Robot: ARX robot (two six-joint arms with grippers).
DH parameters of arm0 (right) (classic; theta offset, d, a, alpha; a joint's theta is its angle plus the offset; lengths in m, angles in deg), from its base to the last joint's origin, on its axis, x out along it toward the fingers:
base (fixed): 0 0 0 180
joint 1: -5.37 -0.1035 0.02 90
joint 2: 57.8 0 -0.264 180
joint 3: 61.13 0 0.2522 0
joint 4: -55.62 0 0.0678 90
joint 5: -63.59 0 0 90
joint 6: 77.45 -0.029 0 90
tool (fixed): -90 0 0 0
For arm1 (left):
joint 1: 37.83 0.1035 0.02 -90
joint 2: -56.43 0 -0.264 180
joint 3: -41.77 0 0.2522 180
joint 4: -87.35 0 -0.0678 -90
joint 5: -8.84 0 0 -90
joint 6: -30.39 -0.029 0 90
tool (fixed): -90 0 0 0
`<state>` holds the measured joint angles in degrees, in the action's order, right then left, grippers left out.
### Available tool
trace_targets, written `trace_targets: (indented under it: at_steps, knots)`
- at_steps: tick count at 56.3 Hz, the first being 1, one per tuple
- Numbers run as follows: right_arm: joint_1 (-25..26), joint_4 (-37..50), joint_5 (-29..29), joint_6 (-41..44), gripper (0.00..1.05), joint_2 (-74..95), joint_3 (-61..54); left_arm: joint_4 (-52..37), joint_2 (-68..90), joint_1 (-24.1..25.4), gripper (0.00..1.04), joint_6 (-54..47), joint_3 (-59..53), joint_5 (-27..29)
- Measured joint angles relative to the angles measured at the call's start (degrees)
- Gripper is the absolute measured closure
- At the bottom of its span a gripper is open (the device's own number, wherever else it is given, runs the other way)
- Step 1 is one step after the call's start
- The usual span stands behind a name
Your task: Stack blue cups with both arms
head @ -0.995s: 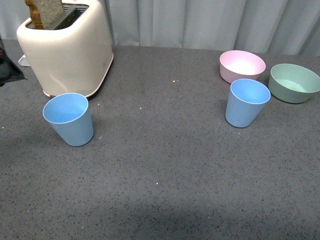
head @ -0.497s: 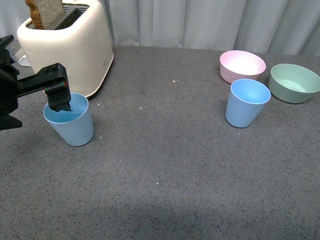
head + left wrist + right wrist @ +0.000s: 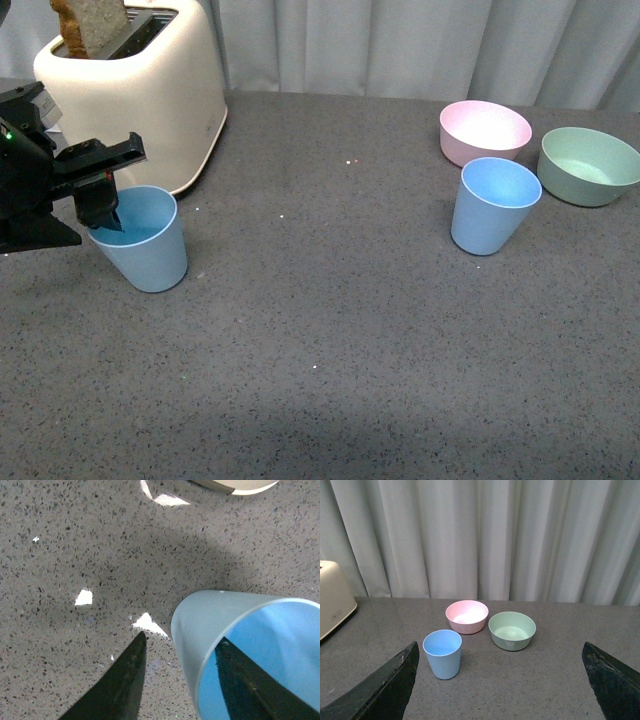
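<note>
— Blue first, nearest?
— Light blue tapered plastic cup (image 3: 140, 245) upright on grey speckled tabletop (image 3: 330, 340), just before cream toaster (image 3: 140, 100).
— Gripped?
— Not clamped. Black left gripper (image 3: 181, 639) parted, straddling that rim: one finger inside, one outside, clear of the wall.
— Farther back?
— Second light blue cup (image 3: 492, 208) upright, right side, near pink round bowl (image 3: 485, 130) and green round bowl (image 3: 588, 165). Black right gripper (image 3: 500, 647) spread wide, empty.

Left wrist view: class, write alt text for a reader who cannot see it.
The left tool straddles the rim of a light blue cup, one black finger inside and one outside. The cup stands on a grey speckled table, with a cream toaster's base just in view.
</note>
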<state>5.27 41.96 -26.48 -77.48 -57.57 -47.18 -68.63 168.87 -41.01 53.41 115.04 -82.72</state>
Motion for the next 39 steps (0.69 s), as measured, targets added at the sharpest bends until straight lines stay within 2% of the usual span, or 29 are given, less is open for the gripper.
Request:
trace_targets:
  at_steps: [4,11,18,29,39]
  knots:
    - [0.00,0.00,0.00,0.02,0.10,0.00,0.00,1.20,0.04,-0.24,0.75,0.02,0.04,0.11]
    - [0.00,0.00,-0.02,0.02,0.10,0.00,0.00,4.02,0.04,-1.42,1.01,0.50,0.33,0.13]
    - [0.00,0.00,0.00,0.00,0.10,0.00,0.00,5.99,0.04,-3.80,1.01,0.85,2.86,0.46]
    - [0.00,0.00,0.00,0.00,0.10,0.00,0.00,9.16,3.52,-11.67,1.01,2.89,11.58,1.01]
    - [0.02,0.00,0.00,0.00,0.10,0.00,0.00,12.17,7.85,-16.35,1.01,3.87,17.57,1.70]
